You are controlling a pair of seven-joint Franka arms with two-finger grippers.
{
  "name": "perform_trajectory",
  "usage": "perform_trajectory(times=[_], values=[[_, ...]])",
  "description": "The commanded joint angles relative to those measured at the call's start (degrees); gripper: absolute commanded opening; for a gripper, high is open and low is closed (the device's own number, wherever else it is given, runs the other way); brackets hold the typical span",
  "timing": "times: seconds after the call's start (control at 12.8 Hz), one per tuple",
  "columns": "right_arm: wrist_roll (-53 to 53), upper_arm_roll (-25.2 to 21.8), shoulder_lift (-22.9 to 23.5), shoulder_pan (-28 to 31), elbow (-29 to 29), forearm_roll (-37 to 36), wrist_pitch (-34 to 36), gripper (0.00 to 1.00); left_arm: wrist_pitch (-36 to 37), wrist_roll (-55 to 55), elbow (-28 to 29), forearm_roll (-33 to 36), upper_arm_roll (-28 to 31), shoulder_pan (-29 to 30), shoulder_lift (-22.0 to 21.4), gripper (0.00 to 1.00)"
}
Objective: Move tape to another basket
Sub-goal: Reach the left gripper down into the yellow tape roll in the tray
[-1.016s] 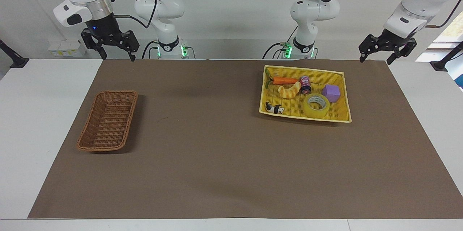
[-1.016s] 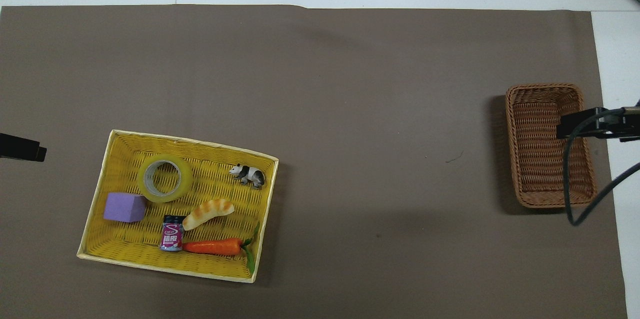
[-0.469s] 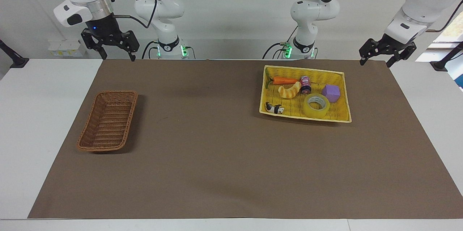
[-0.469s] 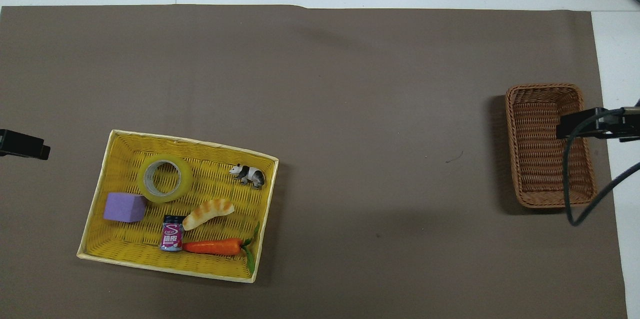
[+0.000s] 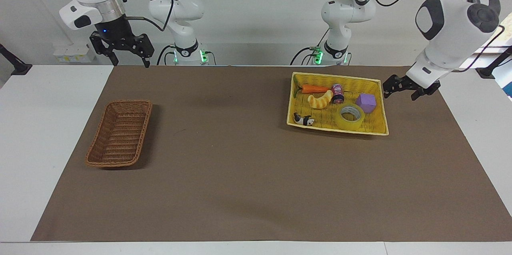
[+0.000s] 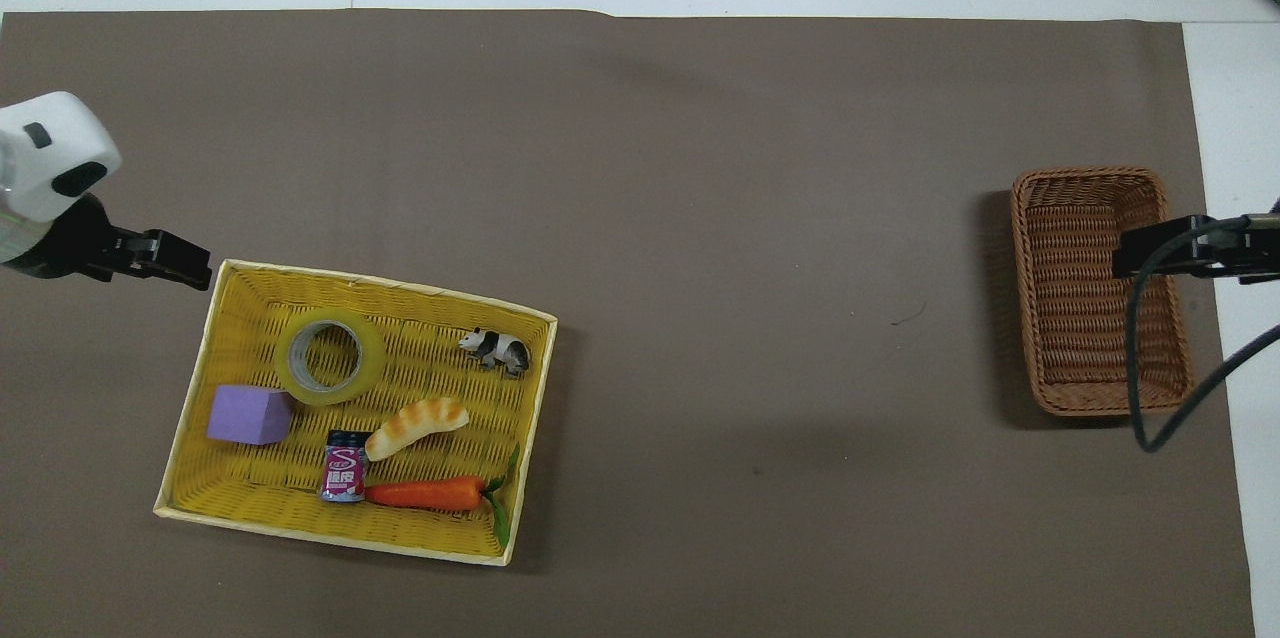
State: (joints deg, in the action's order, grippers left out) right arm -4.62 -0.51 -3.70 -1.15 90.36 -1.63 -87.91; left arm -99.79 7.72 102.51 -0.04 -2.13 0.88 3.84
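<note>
Facing view first: yellow basket, upper right of centre, holds tape, purple block, croissant, carrot, small can, panda. Brown basket, left of centre, holds nothing. Left gripper hangs in the air just beside the yellow basket's right rim, fingers apart, holding nothing. Right gripper, upper left, waits raised, fingers apart, holding nothing.

Overhead view: tape lies flat at the yellow basket's upper left, touching the purple block. Left gripper sits at that basket's upper-left corner. Right gripper overlaps the brown basket; only the facing view shows its height.
</note>
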Motion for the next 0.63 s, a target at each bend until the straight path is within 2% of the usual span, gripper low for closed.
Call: perform_trajectory(times=[0.0,0.23,0.55], values=[[0.93,0.16,-0.78,0.27,1.04,0.58,-0.42,1.00,-11.61,-1.13,13.37,-0.58,0.64,-2.19,-3.23,1.00],[0.93,0.16,-0.78,0.27,1.04,0.58,-0.33,1.00,-22.00,-0.96,23.32,-0.58,0.64,-3.08,-3.22,1.00],[0.93,0.16,-0.78,0.27,1.04,0.58,-0.42,1.00,-32.37,-1.04,32.21,-0.66,0.46,-3.16,-3.76,1.00]])
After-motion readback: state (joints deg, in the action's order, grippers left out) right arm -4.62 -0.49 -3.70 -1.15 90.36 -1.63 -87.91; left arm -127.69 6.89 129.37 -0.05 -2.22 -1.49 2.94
